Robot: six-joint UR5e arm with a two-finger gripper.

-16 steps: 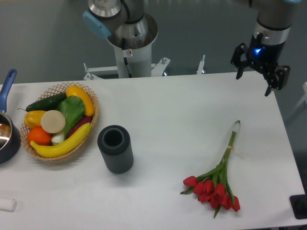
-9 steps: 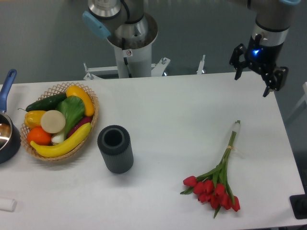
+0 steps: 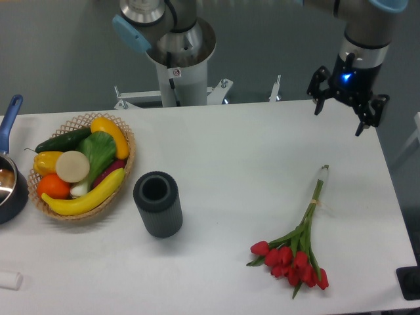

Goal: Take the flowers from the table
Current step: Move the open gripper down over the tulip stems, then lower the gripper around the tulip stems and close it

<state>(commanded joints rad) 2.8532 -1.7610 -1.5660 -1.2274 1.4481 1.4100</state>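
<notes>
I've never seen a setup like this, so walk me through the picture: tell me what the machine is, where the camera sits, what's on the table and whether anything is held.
One fixed camera looks down at the table from the front. The grey column at the back is the robot arm's base. Its gripper, two open fingers holding nothing, hangs over the far right edge. On the table lie the flowers, red tulips with stems pointing toward the gripper. Also there: a dark ribbed cylinder, a basket of fruit and vegetables, and a blue-handled pot at the left edge.
</notes>
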